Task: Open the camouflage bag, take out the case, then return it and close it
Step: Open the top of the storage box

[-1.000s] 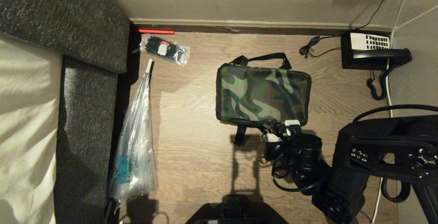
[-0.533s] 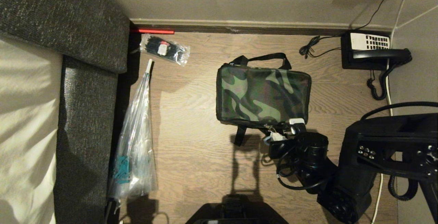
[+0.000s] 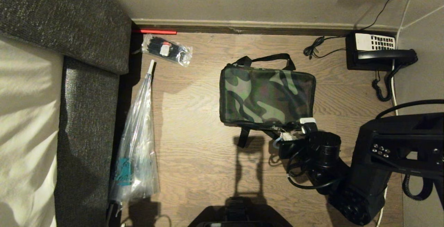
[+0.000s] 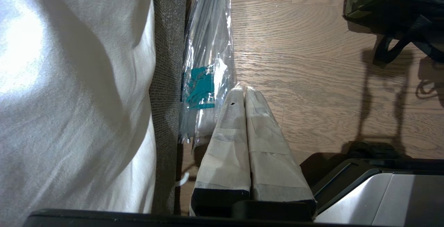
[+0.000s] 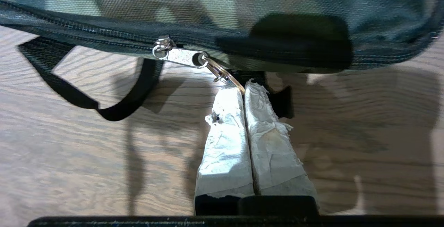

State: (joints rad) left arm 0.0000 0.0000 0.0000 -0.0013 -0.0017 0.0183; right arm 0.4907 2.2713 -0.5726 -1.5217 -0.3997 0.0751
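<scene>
The camouflage bag [image 3: 267, 95] lies flat on the wooden floor, its black handles sticking out at the far and near sides. My right gripper [image 3: 297, 128] sits at the bag's near edge, close to its right corner. In the right wrist view the taped fingers [image 5: 225, 133] of that gripper [image 5: 244, 86] are shut on the metal ring [image 5: 222, 74] that hangs from the silver zipper pull [image 5: 180, 56]. The zipper line to the side of the pull looks closed. The case is hidden. My left gripper [image 4: 241, 91] is shut and empty, parked low beside the bed.
A long clear plastic sleeve [image 3: 137, 143] lies along the grey upholstered bed frame [image 3: 86, 116] on the left. A small packet of black ties [image 3: 166, 50] sits near the wall. A black telephone [image 3: 378, 51] with a coiled cord stands at the back right.
My right gripper has slid to the right along the bag's near edge, keeping hold of the zipper ring. The bag and the left arm have stayed put.
</scene>
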